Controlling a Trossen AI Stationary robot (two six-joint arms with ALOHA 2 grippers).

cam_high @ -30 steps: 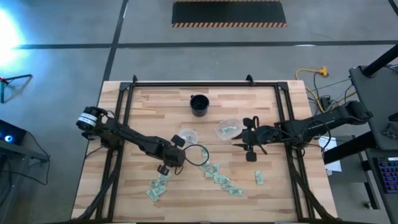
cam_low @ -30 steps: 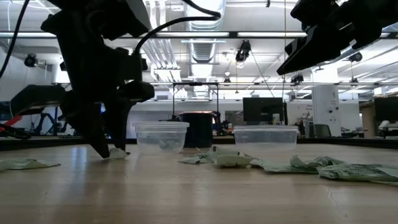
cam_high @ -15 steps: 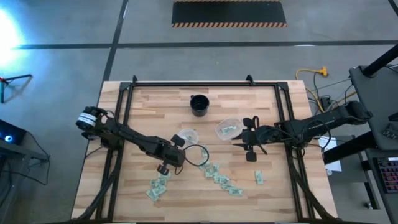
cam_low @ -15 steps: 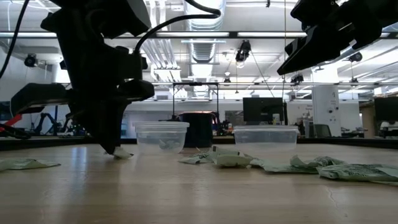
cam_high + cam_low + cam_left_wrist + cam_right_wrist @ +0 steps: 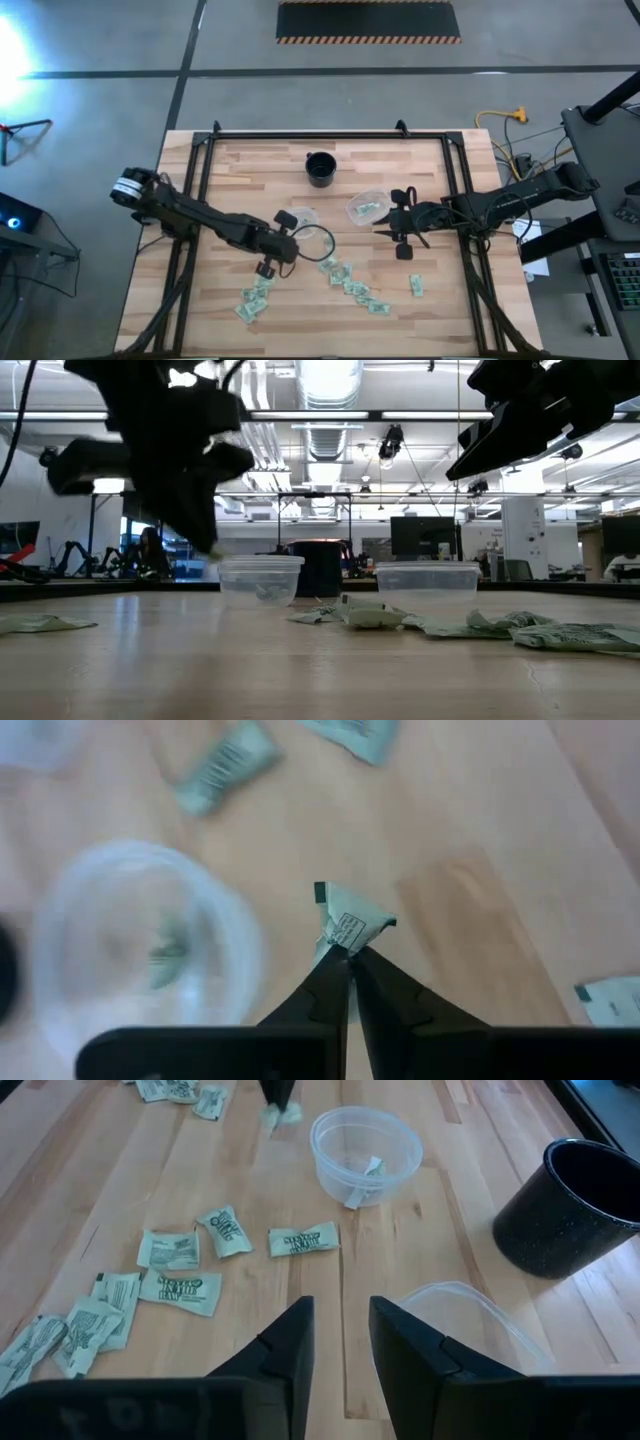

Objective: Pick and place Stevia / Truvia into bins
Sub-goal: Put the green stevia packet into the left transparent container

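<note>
Several green and white Stevia packets (image 5: pixel 352 285) lie on the wooden table, with another pile (image 5: pixel 254 297) near the left. Two clear bins stand mid-table: the left one (image 5: pixel 365 1145) with a packet in it, the right one (image 5: pixel 368 206) with some too. My left gripper (image 5: pixel 348 956) hangs above the table beside the left bin (image 5: pixel 140 950), shut on one packet (image 5: pixel 350 925). My right gripper (image 5: pixel 340 1320) hovers open and empty by the right bin (image 5: pixel 470 1315). My left gripper pinches one end of the packet (image 5: pixel 345 942) between its two fingertips. The fingers slant down from the table's left side. The rest of the packet, creased, sticks out past the fingertips. It is lifted clear of the table (image 5: pixel 283 1115).
A black cup (image 5: pixel 320 168) stands toward the far edge, behind the bins. A single packet (image 5: pixel 416 286) lies off to the right near the front. Bare wood stretches between the left bin and the left pile.
My left gripper has shut on a packet that lay on the table and then risen with it. The packet now hangs clear of the wood, about level with the rim of the left bin.
</note>
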